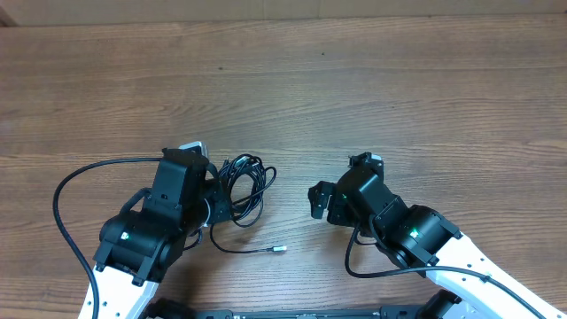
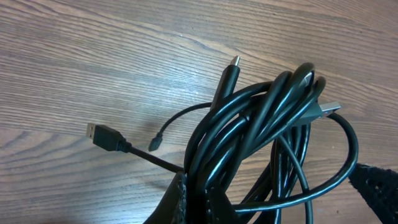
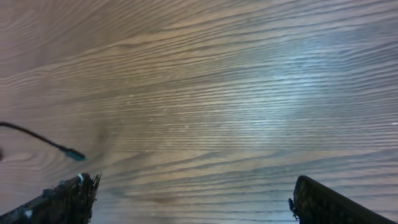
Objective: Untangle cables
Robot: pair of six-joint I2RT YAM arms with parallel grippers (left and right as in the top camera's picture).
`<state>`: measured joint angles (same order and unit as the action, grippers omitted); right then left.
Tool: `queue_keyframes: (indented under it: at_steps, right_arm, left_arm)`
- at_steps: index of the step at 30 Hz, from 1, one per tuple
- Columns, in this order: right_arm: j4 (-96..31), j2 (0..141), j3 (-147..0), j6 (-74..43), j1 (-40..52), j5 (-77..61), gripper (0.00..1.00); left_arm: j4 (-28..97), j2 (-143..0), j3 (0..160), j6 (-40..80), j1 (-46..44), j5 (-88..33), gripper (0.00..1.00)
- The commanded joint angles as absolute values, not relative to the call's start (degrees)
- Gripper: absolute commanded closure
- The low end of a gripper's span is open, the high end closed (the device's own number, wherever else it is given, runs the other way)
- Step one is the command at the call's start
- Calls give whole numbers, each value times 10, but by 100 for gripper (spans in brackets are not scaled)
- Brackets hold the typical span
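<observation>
likely robot lab: bare wood-grain table [image 1: 354, 80], left arm [image 1: 142, 237], right arm [image 1: 416, 232].

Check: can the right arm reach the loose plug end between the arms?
Likely yes: right gripper is open and empty, the plug end hangs in the air near it, nothing between. Its cord leads into the bundle in the left gripper.
</observation>
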<state>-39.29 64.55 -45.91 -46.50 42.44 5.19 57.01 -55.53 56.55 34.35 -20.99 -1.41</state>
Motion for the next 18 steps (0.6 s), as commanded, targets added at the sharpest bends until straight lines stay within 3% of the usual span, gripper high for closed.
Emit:
queue_keyframes:
  at_steps: [1, 7, 11, 18]
  right_arm:
    - [-376, 644, -469, -467, 424, 19, 0]
    - [-326, 644, -469, -476, 424, -89, 0]
    - [-287, 644, -469, -546, 424, -166, 2]
    - [-229, 644, -469, -560, 424, -188, 7]
  left_arm:
    - [564, -555, 567, 319, -210, -41, 96]
    - [564, -555, 567, 279, -210, -50, 96]
    - [563, -555, 567, 217, -210, -91, 95]
    - [558, -555, 567, 159, -210, -139, 96]
